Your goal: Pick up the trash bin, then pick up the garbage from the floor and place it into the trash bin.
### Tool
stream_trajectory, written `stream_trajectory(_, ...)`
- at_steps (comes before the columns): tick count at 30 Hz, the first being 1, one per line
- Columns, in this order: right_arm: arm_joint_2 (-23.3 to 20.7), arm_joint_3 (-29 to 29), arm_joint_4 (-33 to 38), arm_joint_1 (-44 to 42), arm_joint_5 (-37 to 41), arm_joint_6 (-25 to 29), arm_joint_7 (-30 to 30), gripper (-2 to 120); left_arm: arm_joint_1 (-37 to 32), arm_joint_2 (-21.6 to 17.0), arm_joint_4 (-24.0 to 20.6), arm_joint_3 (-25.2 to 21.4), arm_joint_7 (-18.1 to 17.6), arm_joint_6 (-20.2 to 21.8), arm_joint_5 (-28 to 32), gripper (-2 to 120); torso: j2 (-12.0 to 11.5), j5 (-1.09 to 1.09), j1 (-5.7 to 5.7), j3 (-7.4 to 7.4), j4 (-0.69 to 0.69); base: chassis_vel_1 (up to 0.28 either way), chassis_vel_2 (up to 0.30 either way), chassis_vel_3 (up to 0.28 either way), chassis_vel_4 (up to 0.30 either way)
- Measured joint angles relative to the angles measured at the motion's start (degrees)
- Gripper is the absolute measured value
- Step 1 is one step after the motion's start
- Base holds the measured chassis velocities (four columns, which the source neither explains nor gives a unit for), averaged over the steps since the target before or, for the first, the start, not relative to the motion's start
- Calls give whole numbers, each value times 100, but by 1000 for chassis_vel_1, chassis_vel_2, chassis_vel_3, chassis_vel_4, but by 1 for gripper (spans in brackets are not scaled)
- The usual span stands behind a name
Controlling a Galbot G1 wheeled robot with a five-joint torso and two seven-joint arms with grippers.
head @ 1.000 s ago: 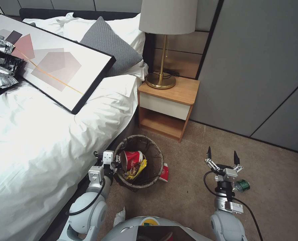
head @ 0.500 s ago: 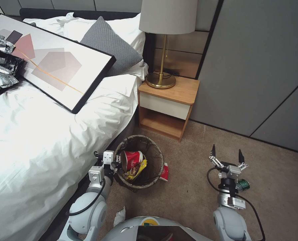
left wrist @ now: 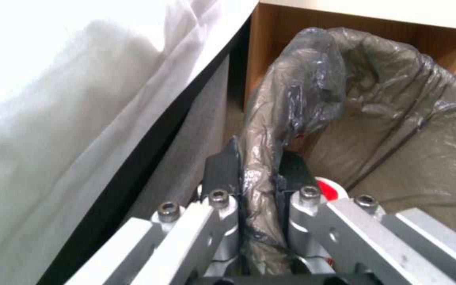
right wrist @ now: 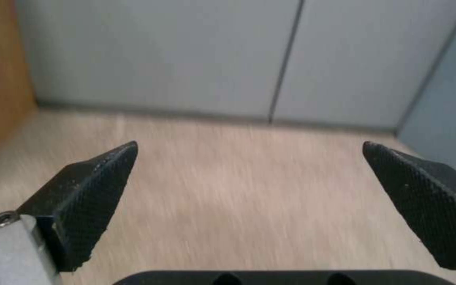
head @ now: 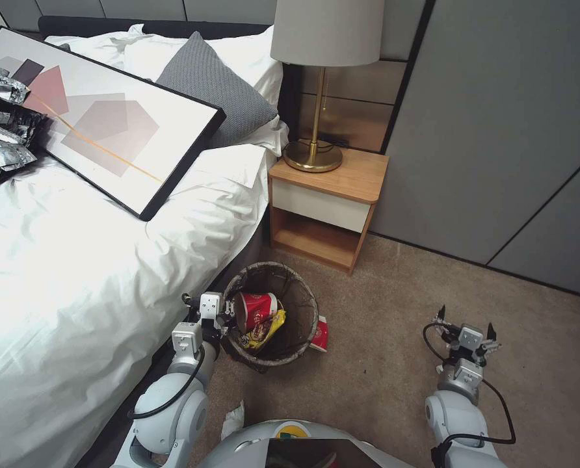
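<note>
The trash bin (head: 308,292), lined with a dark bag, stands on the carpet between the bed and the nightstand. My left gripper (head: 227,318) is shut on its left rim; the left wrist view shows both fingers pinching the liner (left wrist: 259,174). Inside the bin lie a red paper cup (head: 256,311) and a yellow wrapper (head: 268,329). Another red-and-white cup (head: 320,335) lies on the floor against the bin's right side. My right gripper (head: 466,322) hangs open low over the carpet, well to the right of the bin, with nothing between its fingers (right wrist: 96,186).
A wooden nightstand (head: 329,201) with a brass lamp (head: 315,156) stands just beyond the bin. The bed (head: 75,279) runs along the left, carrying a framed picture (head: 108,123). A white scrap (head: 233,421) lies near my base. Grey wall panels (head: 498,130) close the right.
My right arm has dropped and drawn back toward me and to the right, staying open. The green bottle beside it is now out of sight. The left gripper and bin have not moved.
</note>
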State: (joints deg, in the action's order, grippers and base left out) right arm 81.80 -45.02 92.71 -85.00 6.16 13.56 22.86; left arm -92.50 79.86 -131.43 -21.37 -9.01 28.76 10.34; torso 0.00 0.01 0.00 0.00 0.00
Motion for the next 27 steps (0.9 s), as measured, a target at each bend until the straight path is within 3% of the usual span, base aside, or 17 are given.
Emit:
stream_trajectory(10, -70, -14, -691, 149, 346, -487, 43, 100, 8, 11, 40, 36, 0, 0, -14, 7, 0, 0, 0, 0, 0, 0, 0, 0, 0)
stream_trajectory(21, -183, 75, -2666, 937, 1261, -842, -34, 100, -12, -8, 30, 39, 3, -11, -18, 7, 0, 0, 0, 0, 1, 0, 0, 0, 0)
stream_trajectory(27, -220, 69, -3048, 1081, 1531, -838, -134, 100, -20, -9, 29, 36, 3, -14, -25, 7, 0, -1, 0, 0, -1, 0, 0, 0, 0)
